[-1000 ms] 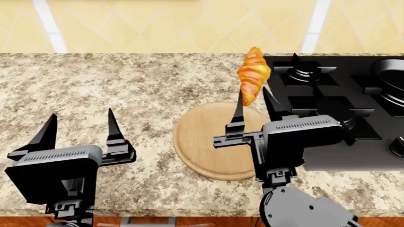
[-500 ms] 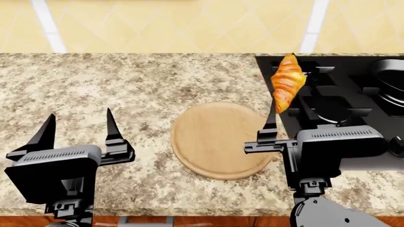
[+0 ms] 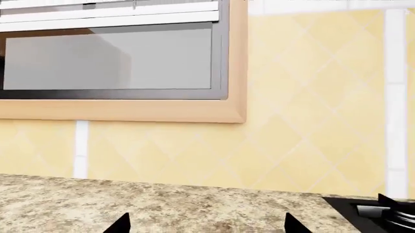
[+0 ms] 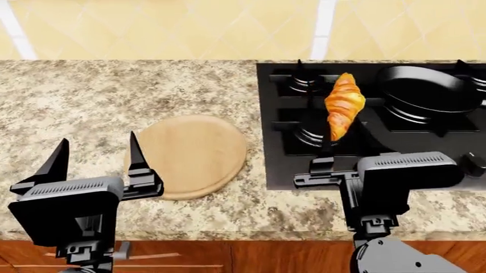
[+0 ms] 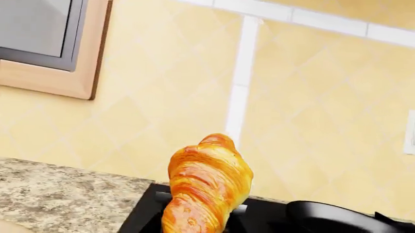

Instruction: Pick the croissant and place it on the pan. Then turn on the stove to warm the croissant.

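Observation:
The golden-orange croissant (image 4: pixel 344 111) stands on end in my right gripper (image 4: pixel 334 139), held in the air over the black stove (image 4: pixel 283 170), over its near burners. It shows at the bottom centre of the right wrist view (image 5: pixel 206 187). The black pan (image 4: pixel 425 90) sits on a middle burner, beyond and right of the croissant, and its rim shows in the right wrist view (image 5: pixel 337 221). Its handle is out of view. My left gripper (image 4: pixel 95 156) is open and empty above the granite counter, left of the stove. In the left wrist view only its fingertips (image 3: pixel 120 225) show.
A round light-wood board (image 4: pixel 190 153) lies on the granite counter (image 4: pixel 91 96) between my arms, left of the stove. One stove knob (image 4: pixel 474 165) shows at the near right. A tiled wall (image 4: pixel 190 28) runs behind the counter, with a framed window (image 3: pixel 116 63) on it.
The head view has shifted right, so board and stove now lie further left in it. The held croissant has passed from the stove's left edge to over its burners. The left gripper has not moved.

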